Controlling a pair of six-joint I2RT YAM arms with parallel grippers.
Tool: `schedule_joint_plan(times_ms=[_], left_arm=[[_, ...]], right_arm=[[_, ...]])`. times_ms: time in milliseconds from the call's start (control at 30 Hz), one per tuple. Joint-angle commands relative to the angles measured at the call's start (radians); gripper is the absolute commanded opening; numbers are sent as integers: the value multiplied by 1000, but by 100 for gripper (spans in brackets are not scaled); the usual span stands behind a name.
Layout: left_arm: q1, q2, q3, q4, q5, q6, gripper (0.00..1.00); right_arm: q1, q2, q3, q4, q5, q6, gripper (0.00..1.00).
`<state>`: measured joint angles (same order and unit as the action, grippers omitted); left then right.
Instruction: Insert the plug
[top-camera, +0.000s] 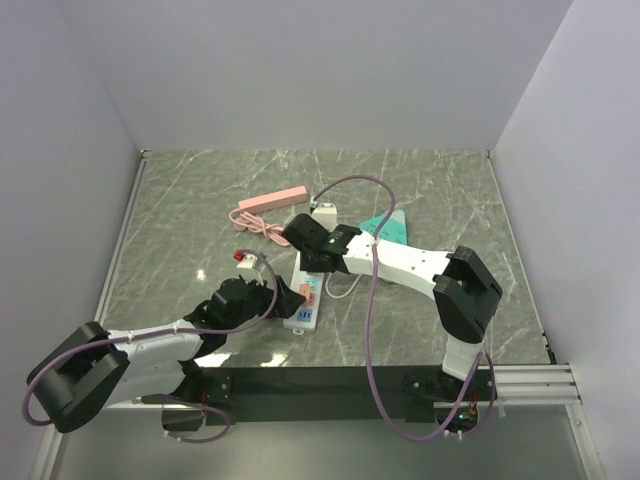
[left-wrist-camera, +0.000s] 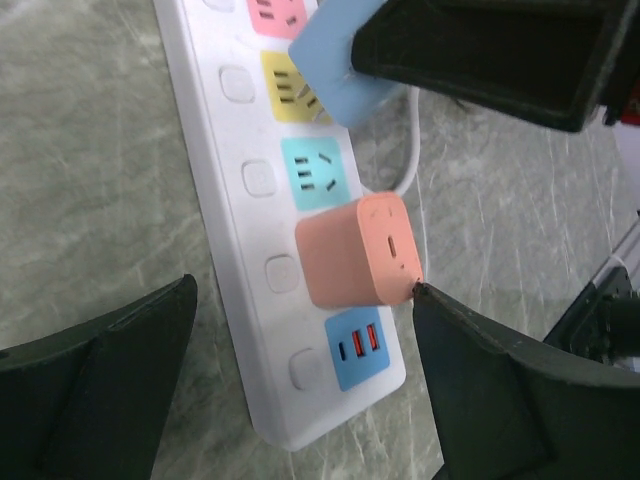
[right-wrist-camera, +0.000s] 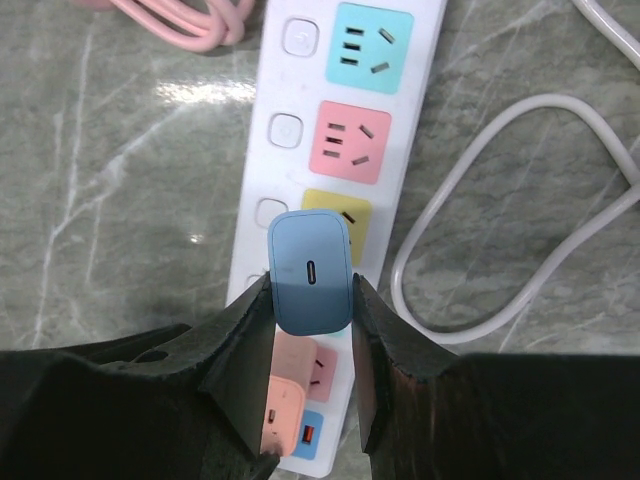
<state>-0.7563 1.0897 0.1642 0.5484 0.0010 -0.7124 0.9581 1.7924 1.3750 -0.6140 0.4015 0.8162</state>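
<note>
Blue plug (right-wrist-camera: 310, 262) pinched by right gripper (right-wrist-camera: 312, 292), left gripper (left-wrist-camera: 302, 300) spread wide

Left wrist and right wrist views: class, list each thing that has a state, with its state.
blue charger, gripped, tilted over yellow socket, not yet seated.
orange charger, plugged into the power strip.
left gripper, open, astride orange charger.
right gripper, shut on blue charger.
</note>
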Motion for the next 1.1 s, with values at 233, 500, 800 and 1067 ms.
schedule_joint_plan(times_ms=[233, 500, 800, 1067], left_arm=[[0, 223, -34, 321, 198, -71, 94], [-35, 259, 23, 398, 290, -53, 94], [-89, 443, 97, 630, 407, -88, 94], [-87, 132, 116, 181, 119, 63, 97]], right_arm=[[7, -18, -36, 0, 63, 28, 0], [4, -100, -120, 20, 106, 43, 0], [-16, -234, -246, 103, 143, -21, 0], [-27, -294, -301, 210, 143, -123, 0]])
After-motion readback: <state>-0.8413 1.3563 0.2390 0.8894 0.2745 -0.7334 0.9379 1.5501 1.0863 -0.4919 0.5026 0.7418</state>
